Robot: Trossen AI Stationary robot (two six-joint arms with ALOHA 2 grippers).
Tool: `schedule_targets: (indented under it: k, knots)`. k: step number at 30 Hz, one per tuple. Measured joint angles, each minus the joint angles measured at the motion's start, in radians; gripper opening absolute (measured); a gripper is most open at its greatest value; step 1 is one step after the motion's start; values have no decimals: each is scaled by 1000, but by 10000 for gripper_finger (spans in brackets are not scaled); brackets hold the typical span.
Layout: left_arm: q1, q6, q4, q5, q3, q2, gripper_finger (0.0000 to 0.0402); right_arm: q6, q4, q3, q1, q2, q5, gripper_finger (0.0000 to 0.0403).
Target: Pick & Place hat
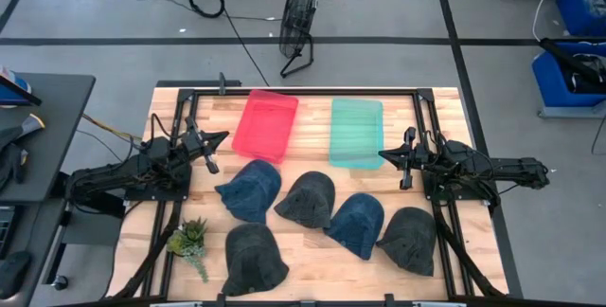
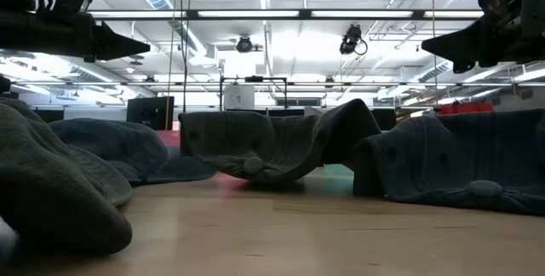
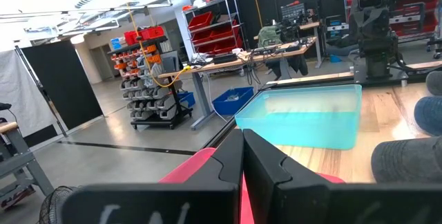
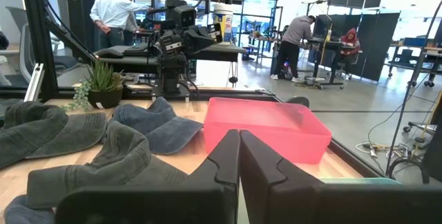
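Five soft denim hats (image 1: 250, 189) lie on the wooden counter (image 1: 312, 264) before a red plastic bin (image 1: 266, 124). Left claw (image 1: 221, 139) and right claw (image 1: 384, 154) hover, fingers together, holding nothing.

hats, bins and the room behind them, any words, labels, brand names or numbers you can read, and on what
None can be read.
The five hats, for example the blue one, show no logo or tag.
The red bin and the green bin are plain.
The white bucket in the right wrist view carries a label, too blurred to read.
The red storage boxes on shelves in the left wrist view show no legible marking.
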Motion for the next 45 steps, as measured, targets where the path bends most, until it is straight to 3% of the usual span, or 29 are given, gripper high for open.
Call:
schedule_targets:
  k: [19,24,27,31,36,41,45]
  knots:
    - [0,0,0,0,0,0,12,6,0,0,0,0,0,13]
    - [0,-2,0,0,0,0,12,241,-1,0,0,0,-12,13]
    - [0,-77,14,1,0,0,12,314,-2,0,0,0,-13,13]
    - [0,-201,14,1,0,0,12,293,-2,0,0,0,-14,13]
    - [0,-218,29,4,0,0,12,291,-2,0,0,0,-16,13]
    - [0,-412,38,5,0,0,12,178,6,0,0,1,57,13]
    - [0,-509,23,4,0,0,12,132,10,1,0,1,10,14]
